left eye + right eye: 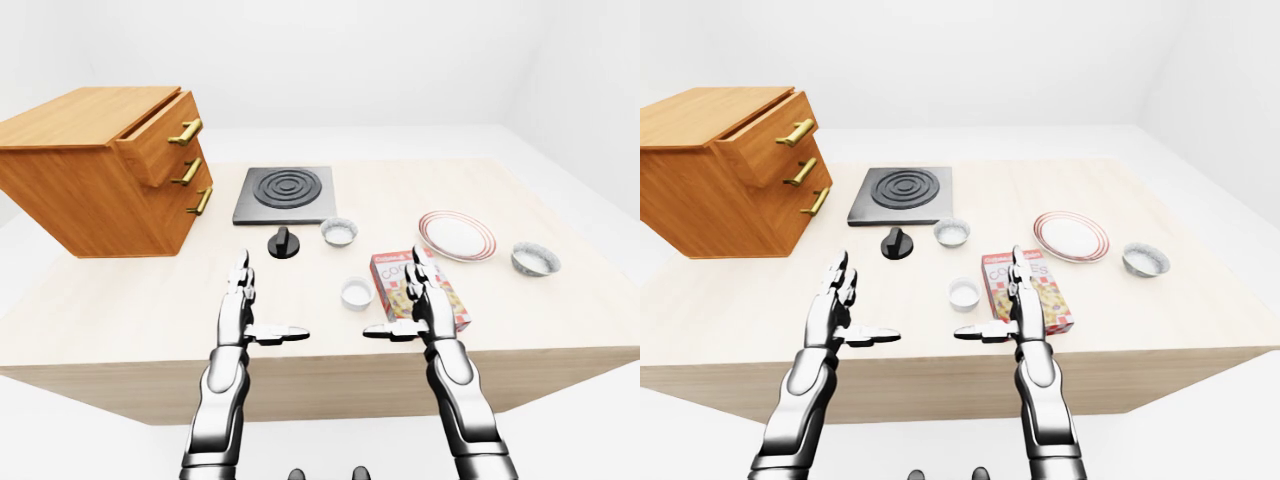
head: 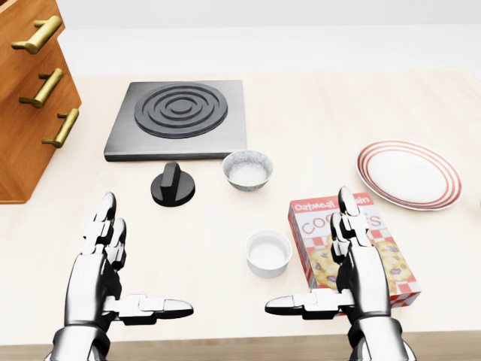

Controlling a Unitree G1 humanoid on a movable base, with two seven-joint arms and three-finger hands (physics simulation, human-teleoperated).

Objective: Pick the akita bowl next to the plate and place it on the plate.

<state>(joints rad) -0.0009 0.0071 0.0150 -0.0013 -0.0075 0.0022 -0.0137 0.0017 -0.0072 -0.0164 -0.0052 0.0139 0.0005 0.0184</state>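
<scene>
Nothing held here: the left robot hand (image 2: 104, 259) and right robot hand (image 2: 358, 259) hover released over the tabletop (image 1: 560, 320), fingers straight, thumbs pointing inward. In the left-eye view the akita bowl (image 1: 536, 259) sits just right of the red-rimmed plate (image 1: 457, 236), well apart from both.
</scene>
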